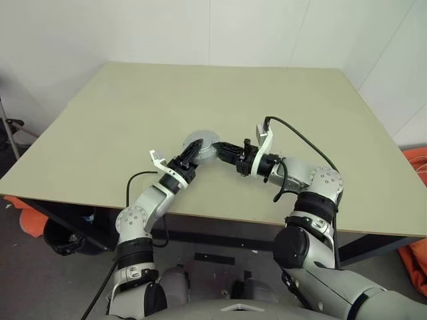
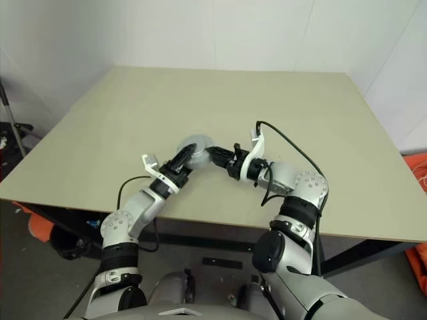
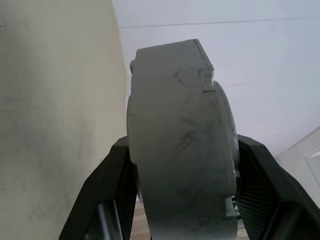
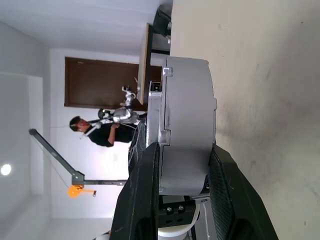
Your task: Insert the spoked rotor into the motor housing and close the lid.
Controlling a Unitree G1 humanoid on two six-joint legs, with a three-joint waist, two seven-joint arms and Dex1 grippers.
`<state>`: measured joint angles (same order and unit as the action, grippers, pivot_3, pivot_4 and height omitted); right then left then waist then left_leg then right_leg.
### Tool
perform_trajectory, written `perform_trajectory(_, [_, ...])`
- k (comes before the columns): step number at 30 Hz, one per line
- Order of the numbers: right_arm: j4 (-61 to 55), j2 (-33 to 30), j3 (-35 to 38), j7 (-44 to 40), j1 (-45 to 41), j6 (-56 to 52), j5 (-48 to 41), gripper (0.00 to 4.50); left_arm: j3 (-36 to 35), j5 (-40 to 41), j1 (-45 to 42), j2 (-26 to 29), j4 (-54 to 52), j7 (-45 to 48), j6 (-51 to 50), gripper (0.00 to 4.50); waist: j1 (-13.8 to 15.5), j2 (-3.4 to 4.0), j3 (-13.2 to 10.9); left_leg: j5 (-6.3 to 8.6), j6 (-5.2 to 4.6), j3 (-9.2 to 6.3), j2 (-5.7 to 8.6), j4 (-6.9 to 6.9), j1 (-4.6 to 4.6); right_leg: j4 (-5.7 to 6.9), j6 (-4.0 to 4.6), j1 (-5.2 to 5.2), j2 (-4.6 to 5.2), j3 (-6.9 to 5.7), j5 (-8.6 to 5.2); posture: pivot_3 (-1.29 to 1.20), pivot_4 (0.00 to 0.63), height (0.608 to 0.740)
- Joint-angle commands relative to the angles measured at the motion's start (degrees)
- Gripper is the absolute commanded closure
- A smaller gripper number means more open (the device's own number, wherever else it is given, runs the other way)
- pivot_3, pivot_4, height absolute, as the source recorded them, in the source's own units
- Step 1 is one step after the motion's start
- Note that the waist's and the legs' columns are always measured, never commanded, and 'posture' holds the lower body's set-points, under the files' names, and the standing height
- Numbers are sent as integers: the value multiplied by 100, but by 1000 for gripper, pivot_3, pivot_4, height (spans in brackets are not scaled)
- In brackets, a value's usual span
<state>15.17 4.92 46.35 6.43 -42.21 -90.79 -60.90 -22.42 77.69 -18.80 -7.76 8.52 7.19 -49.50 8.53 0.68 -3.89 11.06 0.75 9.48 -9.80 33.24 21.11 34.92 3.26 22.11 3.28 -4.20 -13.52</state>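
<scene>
Motor housing point(image 1: 200, 145) held up flat just above surface point(image 1: 100, 127), near front middle. Left hand point(image 1: 189, 155) part-shut on its rim from one side, right hand point(image 1: 223, 151) opening at other side. Left grip likely keeps round grey body steady, maybe to press lid tight. Count: one housing, two hands, one surface. Rotor, windings hidden, cannot tell if inside.

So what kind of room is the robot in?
Probably a lab or workshop for testing robots. There's a plain table against bare white walls, the left pincer grips a grey motor housing, and a person stands by a stand in the background.
</scene>
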Motion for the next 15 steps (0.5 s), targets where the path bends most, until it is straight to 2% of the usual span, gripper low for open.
perform_trajectory(1, [-337,61,91,73,111,-64,-264,2387,-63,155,3,-15,-446,-14,202,2247,-1,0,0,0,0,-1,0,0,-1,0,-1,-2,0,0,0,0,0,740])
perform_trajectory(2, [-351,63,100,75,141,-64,-285,2043,-59,163,9,-20,-459,-25,218,2379,-7,0,0,0,0,-1,0,0,-4,0,-1,-3,0,0,0,0,0,740])
perform_trajectory(8, [-400,63,107,269,221,103,-269,35,-22,216,27,-22,-517,-57,281,2394,-1,0,0,-1,1,-2,1,3,-3,0,-27,-3,0,0,-11,0,0,740])
perform_trajectory(15, [-386,-281,-204,314,507,790,192,0,-49,156,60,-46,-620,-37,440,2394,5,0,0,-1,2,-3,2,8,-3,-2,-42,-9,1,0,-14,0,0,740])
